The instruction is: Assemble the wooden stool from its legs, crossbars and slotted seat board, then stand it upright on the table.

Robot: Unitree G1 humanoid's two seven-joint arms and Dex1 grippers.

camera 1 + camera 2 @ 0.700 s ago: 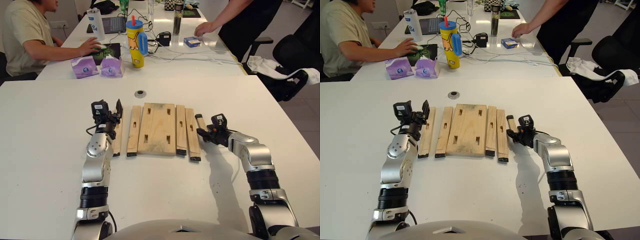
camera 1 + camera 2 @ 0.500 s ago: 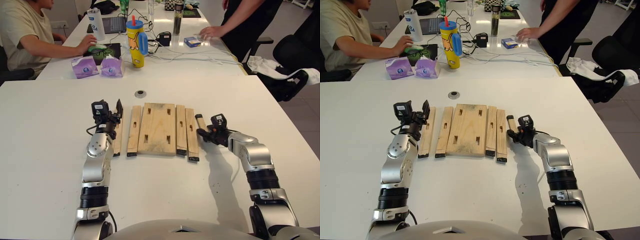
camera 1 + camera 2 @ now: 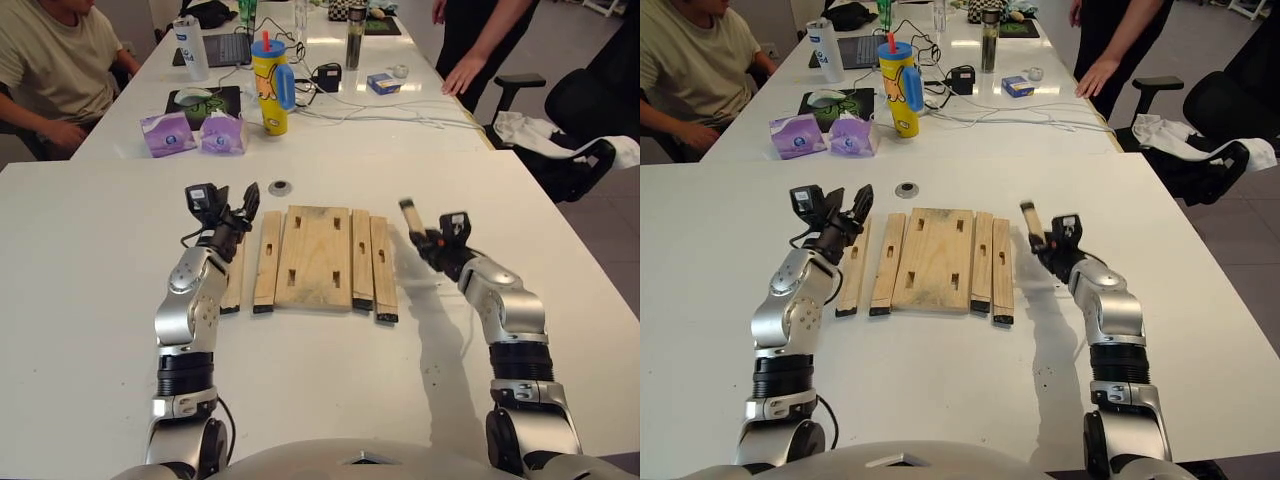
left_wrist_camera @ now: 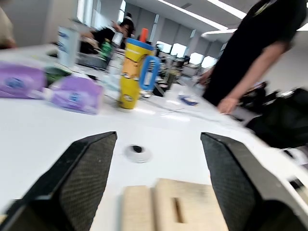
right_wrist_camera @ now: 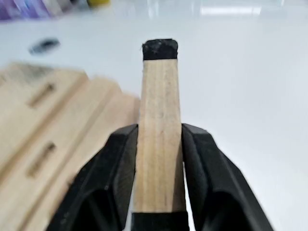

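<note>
**Stool parts laid out flat, one stick in the air**

Closest on the white table (image 3: 90, 330) is a neat row of wood. The slotted seat board (image 3: 318, 255) lies flat in the middle, with two slats (image 3: 266, 262) on its left and two more (image 3: 362, 258) on its right. They all run near to far, side by side, and each slat's near end is black.

A bit farther back, the left gripper (image 3: 238, 212) hangs over the far end of the leftmost slat. Its jaws are spread wide with nothing between them. It isn't touching the wood.

On the other side, the right gripper (image 5: 159, 139) is clamped on a short stick (image 5: 159, 110) with a black cap. The stick is off the table and tilted, cap end up. It sits just right of the far end of the rightmost slat, clear of the row.

Past the board there's a small round grommet (image 3: 281, 187) in the tabletop. On the next table back there are two purple tissue packs (image 3: 168, 133) and a yellow cup (image 3: 270, 85).
</note>
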